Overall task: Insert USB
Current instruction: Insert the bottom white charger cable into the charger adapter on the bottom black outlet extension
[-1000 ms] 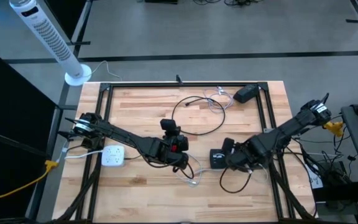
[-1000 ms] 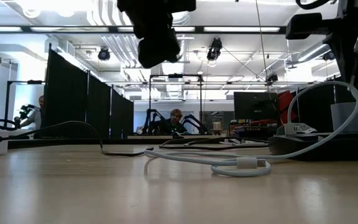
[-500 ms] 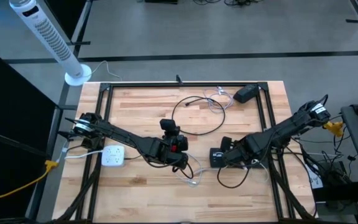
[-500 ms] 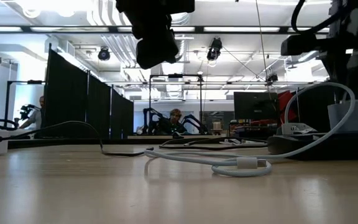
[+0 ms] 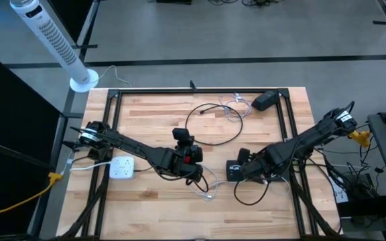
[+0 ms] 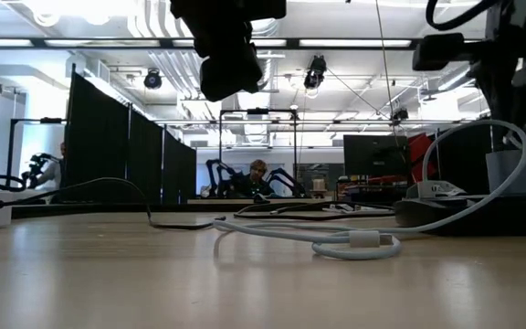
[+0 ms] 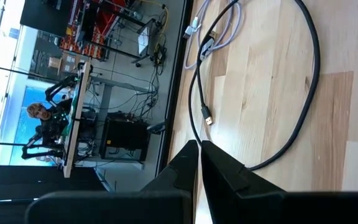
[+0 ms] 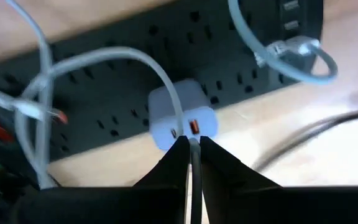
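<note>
A black power strip lies right of the table's middle, with a white USB charger plugged into it. A white USB cable lies slack on the table and loops up to my right gripper, which is shut on it right at the charger. In the right wrist view the fingertips stand just below the charger's orange port. My left gripper hovers shut and empty at the table's middle, above the cable's loose coil. My right gripper pinches the white cable's end between its two fingers, only a thin grey strip showing between them. The fingers point toward the charger's face on the power strip. Whether the plug touches the port, I cannot tell. The cable trails slack behind.
A long black cable with a USB plug loops over the far middle of the table. A black adapter lies far right and a white outlet box left. A second white cable runs into the power strip's own USB port.
My right gripper has moved a little toward the table's left, closer to the power strip, still shut on the cable. The cable's loop behind it stands much as before.
</note>
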Motion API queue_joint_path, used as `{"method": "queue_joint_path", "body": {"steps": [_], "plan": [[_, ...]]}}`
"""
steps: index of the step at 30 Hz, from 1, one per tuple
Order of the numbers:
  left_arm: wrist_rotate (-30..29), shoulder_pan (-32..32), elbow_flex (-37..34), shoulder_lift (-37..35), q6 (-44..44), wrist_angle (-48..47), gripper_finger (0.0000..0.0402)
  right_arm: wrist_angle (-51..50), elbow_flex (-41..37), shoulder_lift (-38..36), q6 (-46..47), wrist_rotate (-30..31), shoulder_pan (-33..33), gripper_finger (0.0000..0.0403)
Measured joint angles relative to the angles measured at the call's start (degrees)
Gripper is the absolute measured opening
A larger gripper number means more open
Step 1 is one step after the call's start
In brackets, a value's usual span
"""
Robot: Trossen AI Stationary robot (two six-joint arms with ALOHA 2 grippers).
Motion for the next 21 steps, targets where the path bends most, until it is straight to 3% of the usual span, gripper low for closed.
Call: {"method": "queue_joint_path", "body": {"steps": [3, 6, 10, 15, 18, 21], "plan": [[0.00, 0.00, 0.00, 0.00, 0.00, 0.00, 0.0008, -0.07, -0.06, -0.04, 0.88, -4.07, 0.02, 0.0011], [0.72, 0.00, 0.00, 0.00, -0.35, 0.00, 0.0008, -0.50, -0.46, -0.10, 0.47, -4.12, 0.00, 0.0011], [7.08, 0.13, -0.21, 0.00, 0.17, 0.83, 0.0008, 0.67, -0.24, -1.58, 1.49, -3.89, 0.10, 0.0011], [13.76, 0.27, -4.77, -0.17, 9.79, 15.23, 0.0008, 8.95, 0.53, -7.96, 3.41, 0.56, 2.94, 0.0011], [22.70, 0.93, -8.29, -0.92, 15.99, 27.88, 0.0008, 16.94, 0.50, -12.26, 0.98, 6.42, 5.81, 0.0011], [36.74, 2.29, -11.98, -1.92, 19.56, 41.55, 0.0008, 23.46, 0.25, -15.07, -3.49, 12.20, 8.57, 0.0011]]}}
